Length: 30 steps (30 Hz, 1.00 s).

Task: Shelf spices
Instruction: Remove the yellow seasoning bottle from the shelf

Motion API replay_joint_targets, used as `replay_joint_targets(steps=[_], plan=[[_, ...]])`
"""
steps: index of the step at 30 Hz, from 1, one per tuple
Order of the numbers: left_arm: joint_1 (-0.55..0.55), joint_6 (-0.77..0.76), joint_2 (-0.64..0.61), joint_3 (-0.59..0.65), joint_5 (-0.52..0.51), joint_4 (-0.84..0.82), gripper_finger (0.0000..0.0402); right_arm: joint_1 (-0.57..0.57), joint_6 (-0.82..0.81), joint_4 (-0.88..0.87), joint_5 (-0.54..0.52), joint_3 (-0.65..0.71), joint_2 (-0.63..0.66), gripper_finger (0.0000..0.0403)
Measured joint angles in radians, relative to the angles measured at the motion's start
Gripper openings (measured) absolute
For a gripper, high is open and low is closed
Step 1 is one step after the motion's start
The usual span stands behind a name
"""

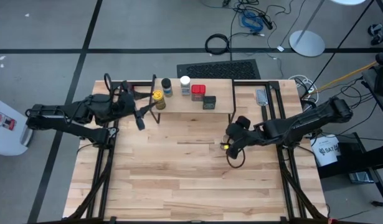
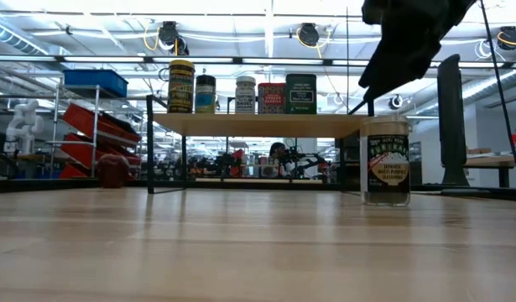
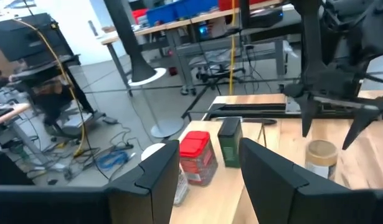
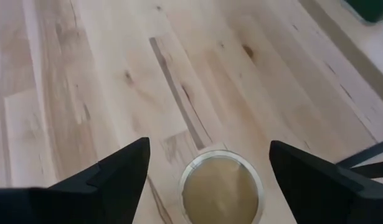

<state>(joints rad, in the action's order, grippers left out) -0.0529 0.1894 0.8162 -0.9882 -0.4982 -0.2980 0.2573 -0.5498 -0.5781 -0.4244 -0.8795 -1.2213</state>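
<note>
right hand (image 4: 207, 165): fingers spread, ungrasping | tan-topped jar (image 4: 222, 186): upright between them (on table)

My overhead camera straight down on the table (image 1: 197, 180), my low camera level across it, both sharing the shelf (image 2: 258, 124), wrist cameras looking past fingers, close.

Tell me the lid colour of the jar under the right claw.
Tan, on the jar; clearest in the right wrist view.
</note>
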Motion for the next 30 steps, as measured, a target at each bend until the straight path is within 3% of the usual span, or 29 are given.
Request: replay_joint_targets(steps=[4, 10, 22, 25, 28, 30], plan=[[0.027, -0.001, 0.0, -0.001, 0.019, -0.042, 0.0176, 0.0, 0.019, 0.004, -0.017, 0.0, 0.006, 0.0318], [0.077, -0.095, 0.014, -0.065, 0.065, -0.234, 0.0176, 0.0, 0.035, 0.006, -0.022, 0.0, 0.006, 0.0318], [0.086, -0.078, 0.037, -0.066, 0.131, -0.259, 0.0177, 0.0, 0.043, 0.007, -0.021, 0.0, 0.006, 0.0318], [0.142, -0.048, 0.068, -0.087, 0.181, -0.326, 0.0201, 0.0, 0.052, 0.026, -0.021, 0.0, 0.006, 0.0318], [0.209, -0.045, 0.103, -0.132, 0.279, -0.372, 0.0256, 0.0, 0.064, 0.047, -0.021, 0.0, 0.006, 0.0318], [0.253, -0.024, 0.126, -0.156, 0.287, -0.374, 0.0301, 0.0, 0.072, 0.06, -0.021, 0.0, 0.006, 0.0318]])
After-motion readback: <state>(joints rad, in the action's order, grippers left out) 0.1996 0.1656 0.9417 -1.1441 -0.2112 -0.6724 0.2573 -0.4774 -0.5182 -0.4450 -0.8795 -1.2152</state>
